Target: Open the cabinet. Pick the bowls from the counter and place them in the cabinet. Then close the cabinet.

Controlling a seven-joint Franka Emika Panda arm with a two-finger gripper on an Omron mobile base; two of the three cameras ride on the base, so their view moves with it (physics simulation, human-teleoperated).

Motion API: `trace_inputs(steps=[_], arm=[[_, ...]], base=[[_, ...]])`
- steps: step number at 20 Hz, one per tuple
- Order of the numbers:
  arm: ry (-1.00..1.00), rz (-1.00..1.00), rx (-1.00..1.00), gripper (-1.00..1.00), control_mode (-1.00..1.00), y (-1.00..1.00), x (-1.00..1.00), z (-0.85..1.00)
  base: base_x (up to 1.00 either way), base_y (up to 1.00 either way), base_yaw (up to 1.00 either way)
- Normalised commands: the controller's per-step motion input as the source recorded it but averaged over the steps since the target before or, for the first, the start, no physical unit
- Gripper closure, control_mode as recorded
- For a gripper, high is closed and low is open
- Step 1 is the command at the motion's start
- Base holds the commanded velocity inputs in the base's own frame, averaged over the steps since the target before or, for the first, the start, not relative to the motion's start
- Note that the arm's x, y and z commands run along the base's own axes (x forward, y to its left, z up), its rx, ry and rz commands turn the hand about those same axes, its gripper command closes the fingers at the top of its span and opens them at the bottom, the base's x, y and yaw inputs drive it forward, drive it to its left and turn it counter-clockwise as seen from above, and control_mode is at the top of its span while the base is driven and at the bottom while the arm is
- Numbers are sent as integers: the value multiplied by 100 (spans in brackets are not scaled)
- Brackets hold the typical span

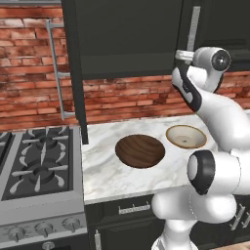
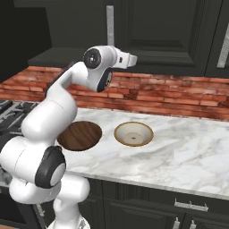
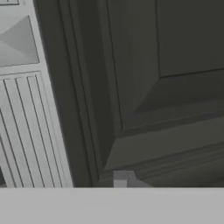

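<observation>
Up high, arm raised with wrist level at cabinet (image 2: pixel 170 31) right door's silver handle (image 2: pixel 110 20); jaws' state unclear, fingertips hidden.

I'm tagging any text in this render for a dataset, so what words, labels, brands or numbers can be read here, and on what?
None: no readable text in any view.
The stovetop knobs show no legible markings.
The cabinet doors, the brown bowl, the cream bowl and the counter bear no lettering.
</observation>
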Motion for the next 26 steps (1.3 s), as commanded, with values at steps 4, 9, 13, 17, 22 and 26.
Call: trace_inputs(steps=[4, 9, 13, 17, 22, 26], arm=[[-22, 0, 10, 100, -100, -100, -55, 14], [-19, 0, 10, 100, -100, -100, -62, 17], [-15, 0, 7, 100, -100, -100, -76, 30], [-6, 0, 8, 100, -100, -100, -93, 37], [0, 0, 12, 100, -100, -100, -100, 37], [0, 0, 18, 100, -100, -100, -100, 29]], base=[[0, 0, 0], [0, 0, 0], [0, 0, 0], [0, 0, 0], [0, 0, 0], [0, 0, 0]])
